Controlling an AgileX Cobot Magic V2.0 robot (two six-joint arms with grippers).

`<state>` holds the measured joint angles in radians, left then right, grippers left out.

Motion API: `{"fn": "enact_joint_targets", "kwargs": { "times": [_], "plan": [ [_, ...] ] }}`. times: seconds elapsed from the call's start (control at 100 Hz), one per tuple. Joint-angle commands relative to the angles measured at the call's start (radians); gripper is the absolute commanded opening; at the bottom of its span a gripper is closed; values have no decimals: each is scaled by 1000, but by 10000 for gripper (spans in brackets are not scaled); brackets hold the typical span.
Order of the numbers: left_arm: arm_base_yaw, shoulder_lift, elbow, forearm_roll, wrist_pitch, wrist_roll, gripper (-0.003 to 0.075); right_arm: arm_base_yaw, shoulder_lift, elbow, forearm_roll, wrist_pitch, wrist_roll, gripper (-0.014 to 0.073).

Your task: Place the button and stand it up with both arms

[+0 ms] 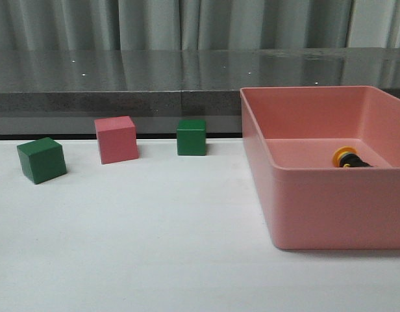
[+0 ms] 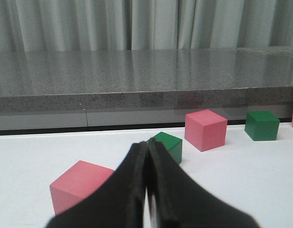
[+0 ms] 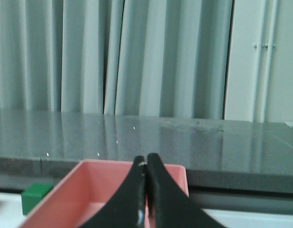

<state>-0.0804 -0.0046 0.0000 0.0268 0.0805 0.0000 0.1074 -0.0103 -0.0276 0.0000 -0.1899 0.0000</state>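
Currently, front view left to right on the white table (image 1: 154,247): green cube (image 1: 41,159), pink cube (image 1: 116,139), second green cube (image 1: 191,136), then the pink bin (image 1: 330,201) on the right. The button (image 1: 350,159) lies on its side inside the bin, near the right wall, yellow cap facing left, black body behind it. Neither arm shows in the front view. Left gripper (image 2: 147,156): jaws pressed together, nothing between them, cubes beyond the tips. Right gripper (image 3: 146,173): jaws together, empty, held above the bin's near side.
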Motion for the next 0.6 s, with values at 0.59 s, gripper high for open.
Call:
{"fn": "enact_joint_targets", "kwargs": {
  "times": [0.59],
  "plan": [
    [-7, -23, 45, -10, -86, -6, -20, 0, 900, -971, 117, 707, 48, -77]
  ]
}}
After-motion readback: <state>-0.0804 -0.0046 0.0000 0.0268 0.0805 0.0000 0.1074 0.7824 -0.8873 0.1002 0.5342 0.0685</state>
